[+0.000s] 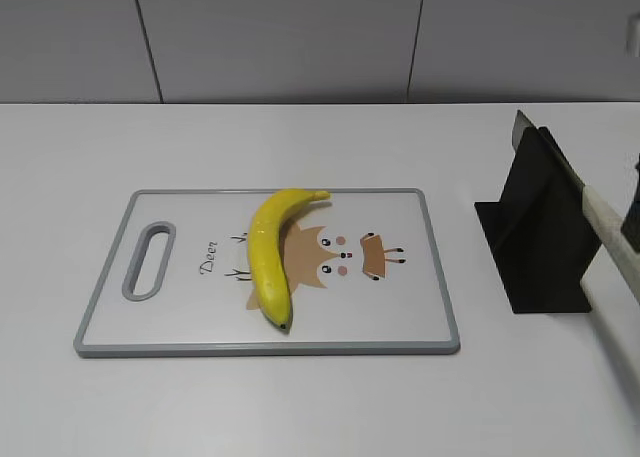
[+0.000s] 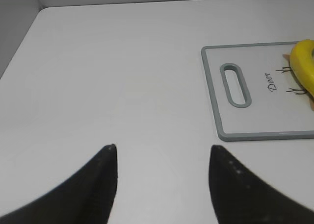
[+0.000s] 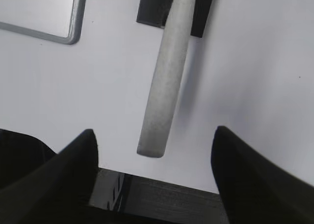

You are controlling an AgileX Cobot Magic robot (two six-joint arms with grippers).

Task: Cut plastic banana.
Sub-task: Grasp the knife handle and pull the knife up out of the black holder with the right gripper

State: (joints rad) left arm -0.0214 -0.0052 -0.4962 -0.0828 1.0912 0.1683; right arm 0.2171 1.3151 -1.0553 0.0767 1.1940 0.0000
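The plastic banana (image 1: 272, 255) lies on the cutting board (image 1: 420, 322), dark tip toward the front; its edge shows in the left wrist view (image 2: 304, 67). A knife with a pale grey handle (image 1: 612, 237) rests in a black stand (image 1: 535, 227) to the right of the board. In the right wrist view the handle (image 3: 167, 82) points toward my right gripper (image 3: 154, 136), which is open with the handle's end between its fingers, not touching. My left gripper (image 2: 162, 153) is open and empty over bare table left of the board (image 2: 223, 126).
The white table (image 1: 300, 407) ends at a grey wall behind. The board has a grey rim and a handle slot (image 1: 147, 260) at its left end. A dark part of the right arm (image 1: 632, 212) shows at the right edge.
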